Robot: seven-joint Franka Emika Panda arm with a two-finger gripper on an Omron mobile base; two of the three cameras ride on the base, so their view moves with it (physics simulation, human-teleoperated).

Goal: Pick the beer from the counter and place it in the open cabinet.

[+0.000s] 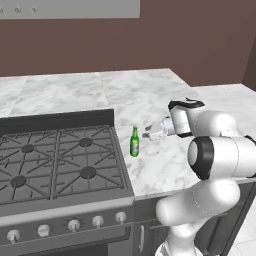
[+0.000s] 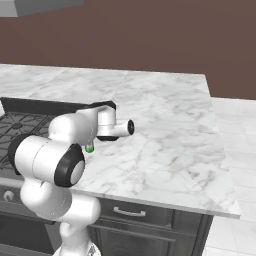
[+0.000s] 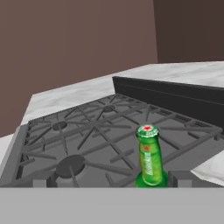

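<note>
The beer (image 1: 134,142), a small green bottle with a pale label, stands upright on the white marble counter (image 1: 150,92) just right of the stove. My gripper (image 1: 148,134) hovers low, a short way to the bottle's right, pointing at it, apart from it and open. The hand view puts the beer (image 3: 150,157) close ahead, right of centre, with my gripper (image 3: 110,181) spread wide and nothing between its fingertips (image 3: 177,178). From the right base view my arm hides all but the green base of the beer (image 2: 89,148). The cabinet is under the counter.
A black gas stove (image 1: 60,160) with iron grates and a raised back panel lies left of the bottle. A light grey hood (image 1: 70,9) hangs at the top left. The counter (image 2: 165,125) stretches right to its edge, with a brown wall behind.
</note>
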